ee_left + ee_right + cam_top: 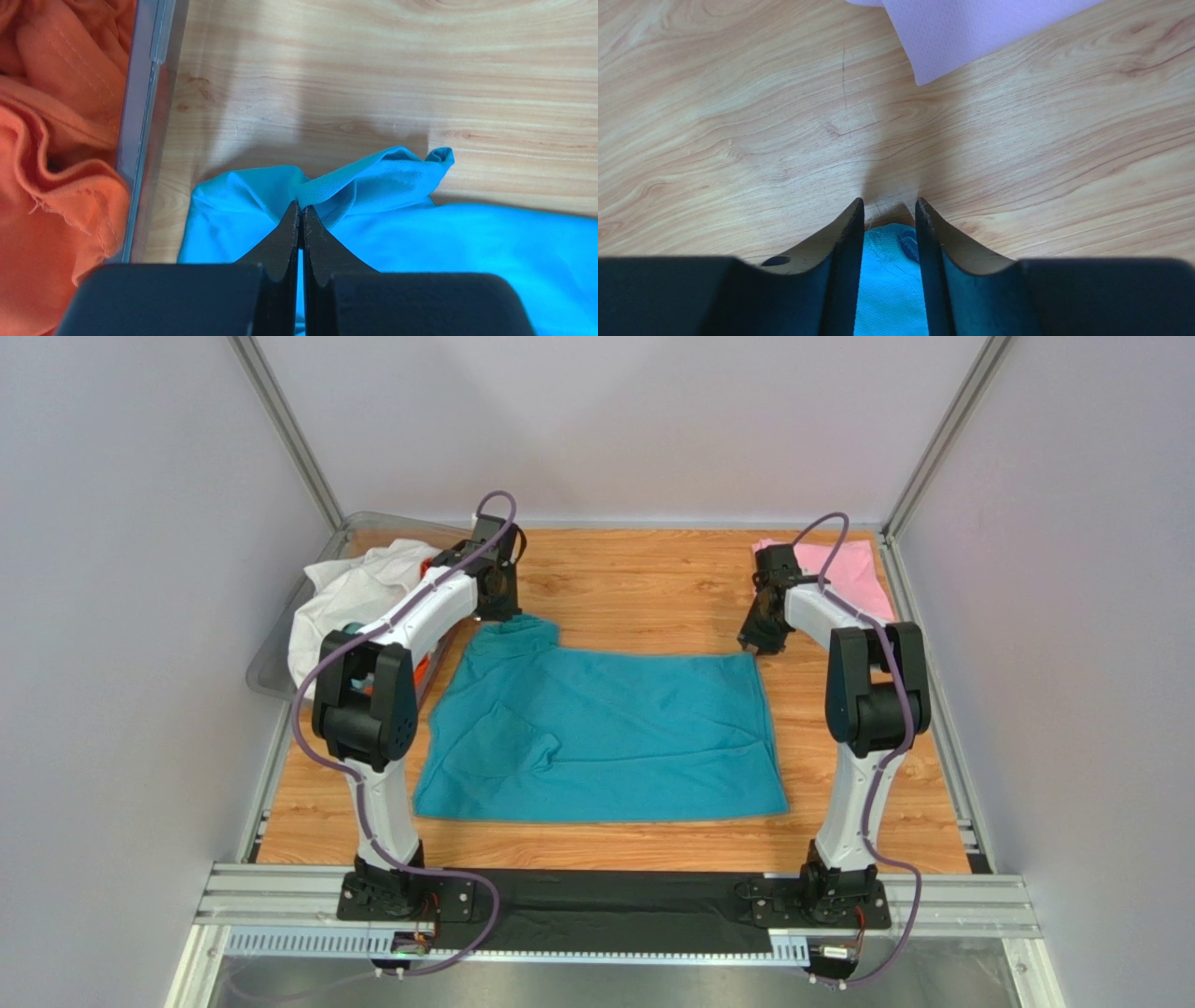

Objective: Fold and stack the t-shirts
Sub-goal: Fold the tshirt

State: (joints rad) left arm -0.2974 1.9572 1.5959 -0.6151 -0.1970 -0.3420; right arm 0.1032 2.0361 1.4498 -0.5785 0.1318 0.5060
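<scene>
You have the teal t-shirt (pixel 617 735) spread across the middle of the tabletop (pixel 631 588) in the overhead view. Its right part lies flat, and its left part is rumpled, with a sleeve folded in over the body.

Your left fingers (pixel 288 231) sit at the shirt's upper left corner. In the left wrist view they are pressed together on a pinch of the teal cloth, which puckers up into a small ridge at their tips.

Your right fingers (pixel 840 252) are at the shirt's upper right corner, tips down on the wood. In the right wrist view they stand a narrow gap apart, with the teal corner lying in the gap.

The pink t-shirt (pixel 849 574) lies in the upper right of the overhead frame, just beyond your right arm. A straight-edged corner of it shows at the top of the right wrist view, apart from the fingers.

At the left edge of the overhead frame the white t-shirt (pixel 351 595) is heaped in a clear bin (pixel 274 665). The left wrist view shows the orange t-shirt (pixel 49 175) crumpled inside that bin, just beside the teal corner you hold.
</scene>
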